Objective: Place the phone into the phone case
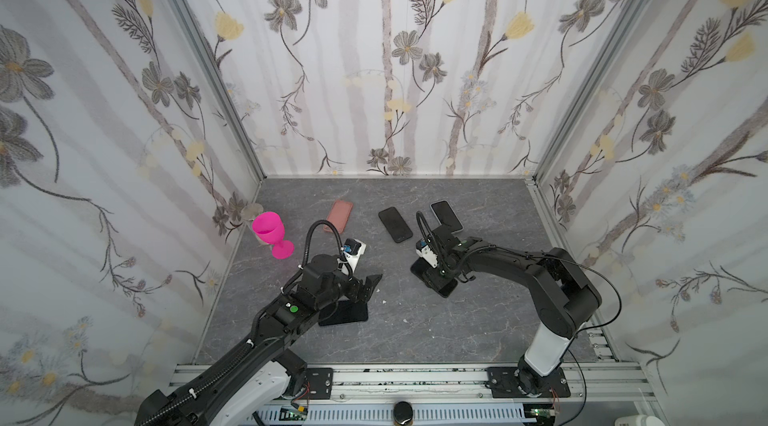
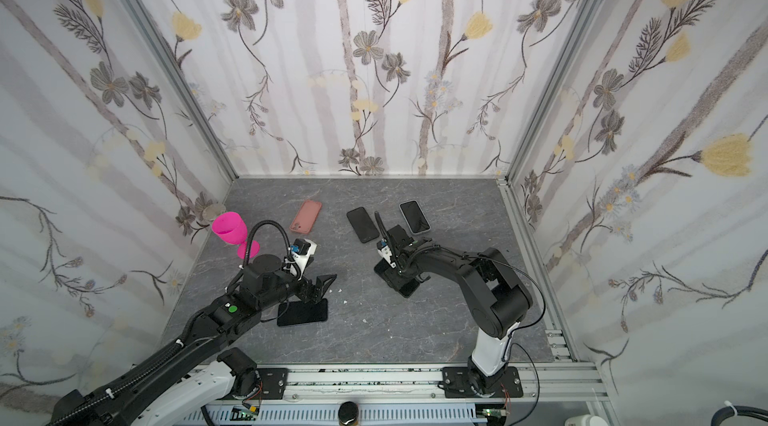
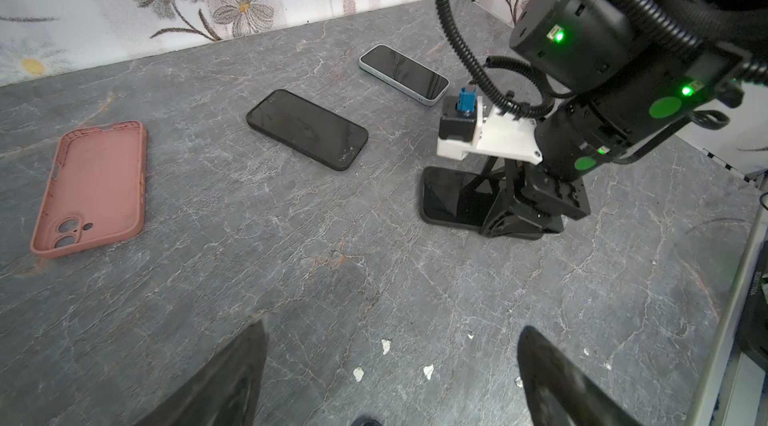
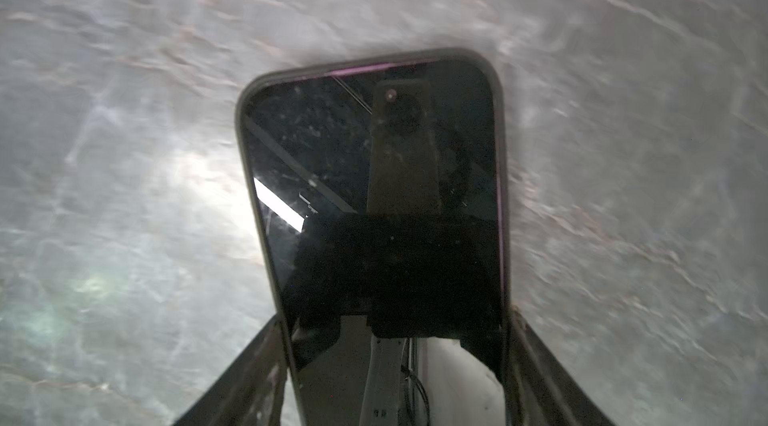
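We log the right jaws pinching the black phone (image 4: pixel 374 154) by its long edges on the table (image 4: pixel 124 112). The left jaws stand spread wide.

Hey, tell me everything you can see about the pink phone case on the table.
The pink phone case is a dusty salmon shell, matte, likely silicone. It lies flat, open side up and empty, on the grey marbled table toward the back wall. A raised lip rims it, with side slots and a camera cutout with round holes at one end. Its inside looks smudged. Only the table touches it.
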Available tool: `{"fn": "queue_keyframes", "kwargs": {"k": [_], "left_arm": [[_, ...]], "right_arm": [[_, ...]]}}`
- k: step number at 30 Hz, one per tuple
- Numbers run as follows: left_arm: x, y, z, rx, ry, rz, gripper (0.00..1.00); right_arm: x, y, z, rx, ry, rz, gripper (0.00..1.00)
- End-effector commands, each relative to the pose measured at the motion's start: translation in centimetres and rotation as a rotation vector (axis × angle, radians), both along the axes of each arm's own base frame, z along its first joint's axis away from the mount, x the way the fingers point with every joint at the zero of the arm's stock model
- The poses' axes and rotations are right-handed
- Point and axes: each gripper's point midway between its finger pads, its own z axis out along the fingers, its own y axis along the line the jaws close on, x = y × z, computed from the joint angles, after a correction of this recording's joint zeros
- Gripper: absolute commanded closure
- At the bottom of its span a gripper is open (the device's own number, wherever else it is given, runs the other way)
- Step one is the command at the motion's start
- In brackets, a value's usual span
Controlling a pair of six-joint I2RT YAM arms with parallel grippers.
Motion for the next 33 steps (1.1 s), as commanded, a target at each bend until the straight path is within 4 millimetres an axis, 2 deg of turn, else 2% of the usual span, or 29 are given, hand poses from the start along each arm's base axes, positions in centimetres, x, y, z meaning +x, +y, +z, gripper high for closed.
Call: {"fn": "queue_keyframes", "kwargs": {"k": [1, 10, 15, 18, 23, 26, 29, 33], "left_arm": [[0.7, 0.3, 0.7, 0.001, -0.034, 0.033, 0.07], [1.6, 1.5, 1.0, 0.017, -0.042, 0.121, 0.05], [2.1, 2.3, 1.1, 0.027, -0.046, 0.176, 0.04], [2.4, 2.7, 1.1, 0.034, -0.045, 0.205, 0.04], [2.7, 3.3, 1.2, 0.044, -0.048, 0.242, 0.03], [2.9, 3.6, 1.3, 0.046, -0.052, 0.261, 0.03], [3.1, 3.8, 1.3, 0.044, -0.053, 0.279, 0.03], [3.8, 4.1, 1.8, 0.036, -0.050, 0.309, 0.03]], "right_arm": [[0.4, -4.2, -0.7, -0.065, 0.025, -0.174, 0.40], [2.0, -13.5, -1.5, -0.060, 0.059, -0.527, 0.38], [3.2, -17.1, -1.1, -0.025, 0.052, -0.654, 0.37], [4.0, -18.4, -1.1, -0.018, 0.050, -0.694, 0.36], [5.0, -19.3, -1.1, -0.023, 0.040, -0.721, 0.34], [5.3, -19.3, -0.7, -0.014, 0.032, -0.725, 0.27], [5.7, -19.1, 0.7, 0.020, -0.001, -0.738, 0.20], [6.3, -18.9, 3.7, 0.064, -0.074, -0.742, 0.11]]}}
